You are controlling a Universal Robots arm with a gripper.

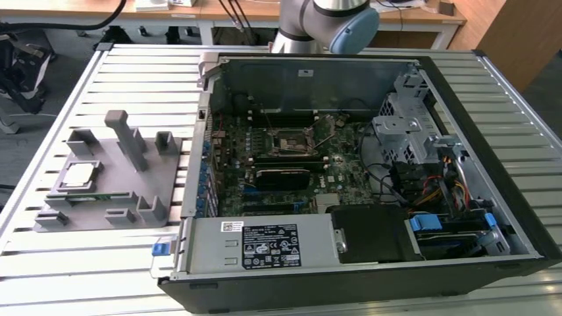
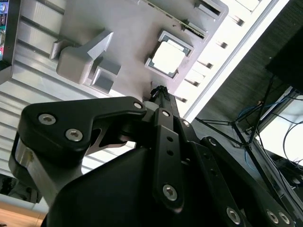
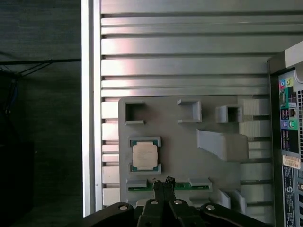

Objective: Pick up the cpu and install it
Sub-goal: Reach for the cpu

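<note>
The chip [image 1: 81, 174] is lying flat in its square pocket on the grey holder [image 1: 123, 197]. The holder is sitting on the slatted tabletop [image 1: 88, 263] at the exterior view's left, right beside the open computer case [image 1: 518, 217] with its socket [image 1: 288, 140]. In the first wrist view the tool [image 3: 164, 181] is hanging above the holder, fingers pressed together and holding nothing, beside the chip rather than over it. For a good grip, I judge the fingers should be spreading wider than the chip, centring over it square to its edges, and clamping the pale sides gently.
</note>
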